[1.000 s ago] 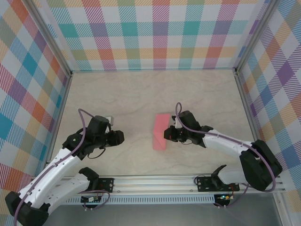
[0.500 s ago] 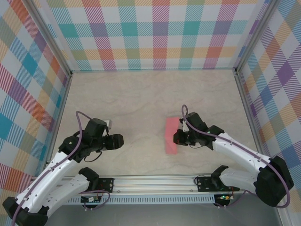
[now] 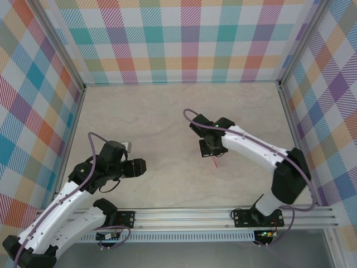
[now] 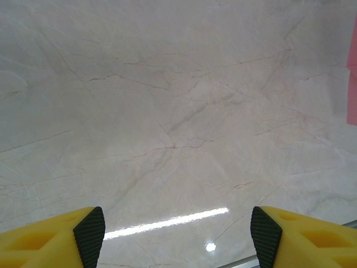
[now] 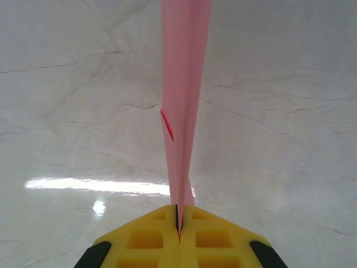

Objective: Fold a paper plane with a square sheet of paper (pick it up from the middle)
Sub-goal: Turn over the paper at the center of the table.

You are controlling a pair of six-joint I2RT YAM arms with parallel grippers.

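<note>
You have no words, numbers, labels or brand marks to read here. The salmon-pink sheet of paper (image 5: 181,84) pinched in the right gripper (image 5: 179,216) is plain, and the marbled table (image 5: 67,111) ahead of its fingers carries veining only.

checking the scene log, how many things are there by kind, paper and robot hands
salmon-pink folded paper: 1
robot hands: 2 (left hand open, right hand shut on the paper)
total: 3
</note>
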